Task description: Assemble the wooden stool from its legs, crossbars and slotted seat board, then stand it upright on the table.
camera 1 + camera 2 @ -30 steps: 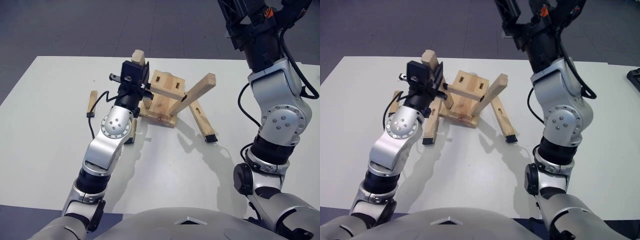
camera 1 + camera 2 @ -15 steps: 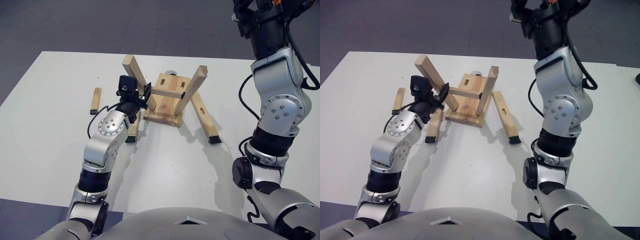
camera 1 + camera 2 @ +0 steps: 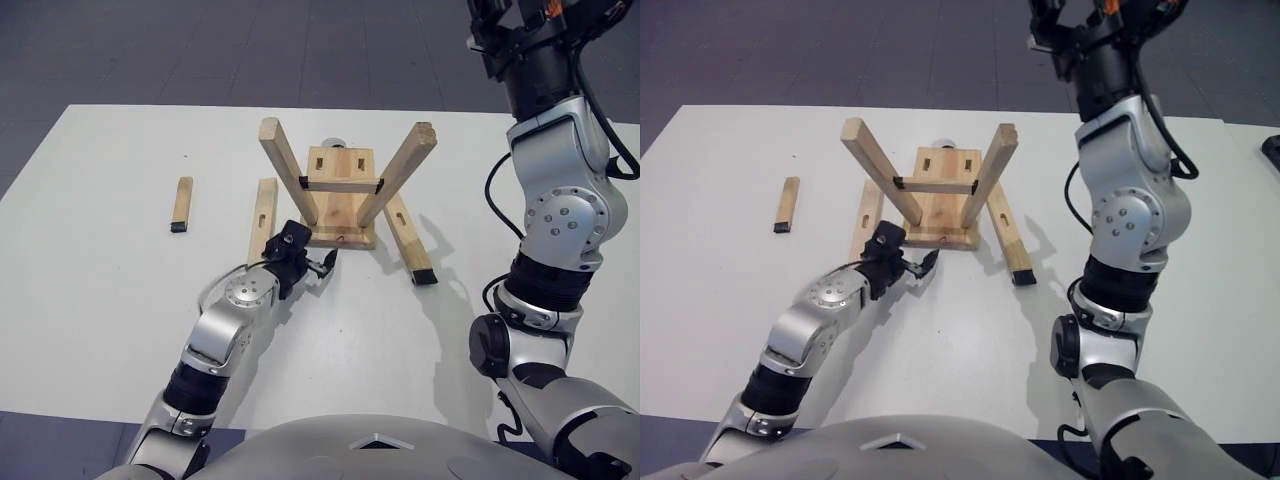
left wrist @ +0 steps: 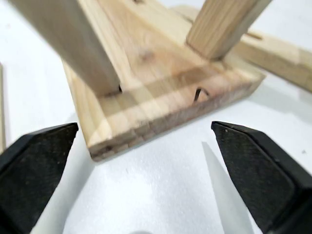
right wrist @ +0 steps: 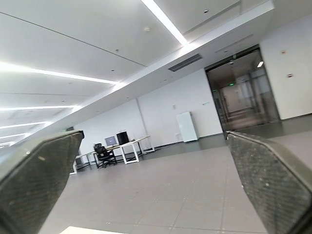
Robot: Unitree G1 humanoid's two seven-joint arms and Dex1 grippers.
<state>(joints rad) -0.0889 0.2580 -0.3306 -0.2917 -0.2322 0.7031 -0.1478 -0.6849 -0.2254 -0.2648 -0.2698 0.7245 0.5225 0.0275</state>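
Lying well left of the left pincer (image 3: 322, 265): short crossbar (image 3: 181, 203); nearer, one loose leg (image 3: 262, 220). Left pincer: spread, empty, now dropped low to the surface (image 3: 100, 300), fitted leg (image 3: 288, 170) released. Just ahead: seat board (image 3: 340, 212), flat, two legs upward. Right pincer (image 5: 156, 180): spread, raised. Judged: two legs remain unfitted.

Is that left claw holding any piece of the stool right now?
No, the left gripper is open and empty, its fingers apart just in front of the seat board's edge.
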